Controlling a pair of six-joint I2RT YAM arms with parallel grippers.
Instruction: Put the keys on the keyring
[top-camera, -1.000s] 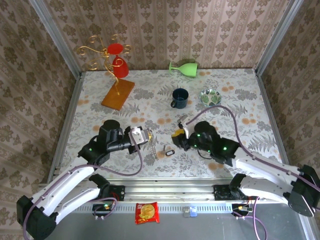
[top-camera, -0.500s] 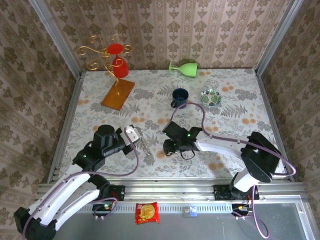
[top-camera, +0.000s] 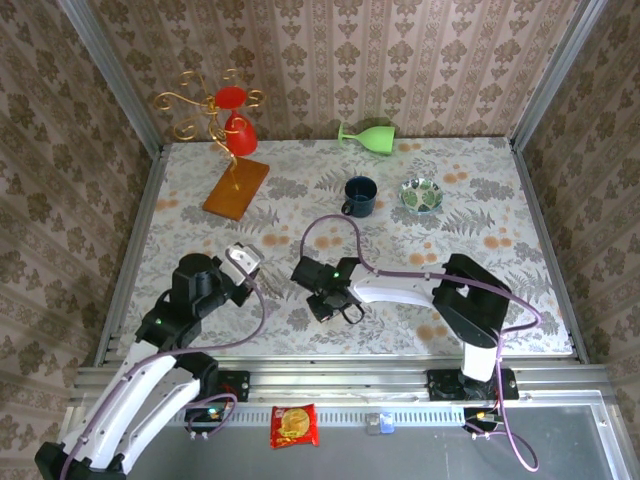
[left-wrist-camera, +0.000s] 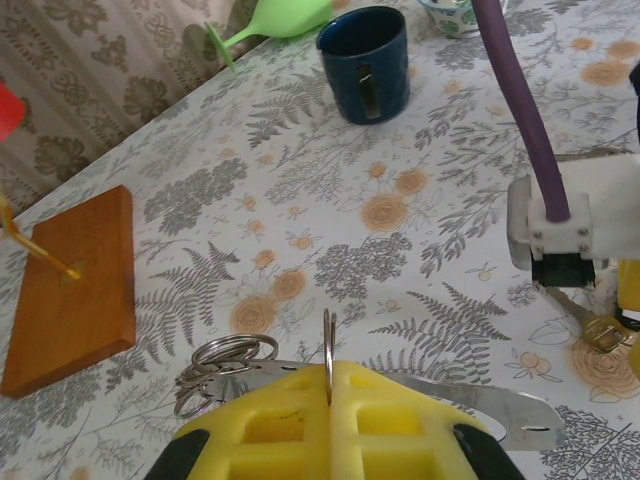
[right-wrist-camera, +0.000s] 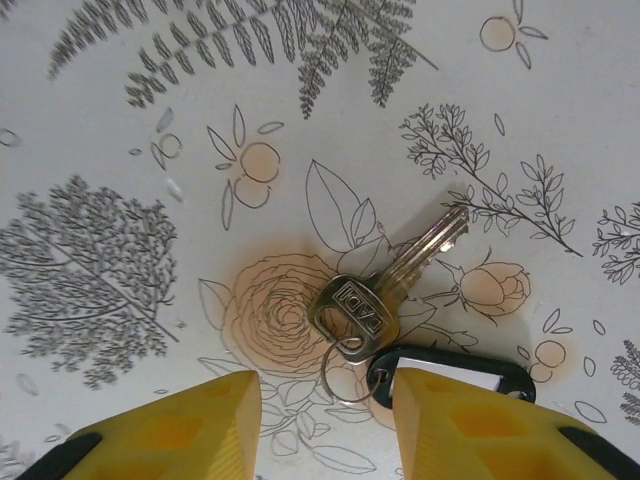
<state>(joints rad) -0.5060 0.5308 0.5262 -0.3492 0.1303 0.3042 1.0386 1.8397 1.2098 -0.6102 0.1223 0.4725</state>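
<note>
On the tabletop (right-wrist-camera: 100, 150), a brass-coloured key (right-wrist-camera: 385, 285)

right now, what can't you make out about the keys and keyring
Left wrist view: the keyring is edge-on, its lower part buried in the left claw; full loop unclear.
Right wrist view: the black tag beside the key is half covered by a finger of the right claw.
Top view: the right arm covers that spot; key count unclear.
</note>
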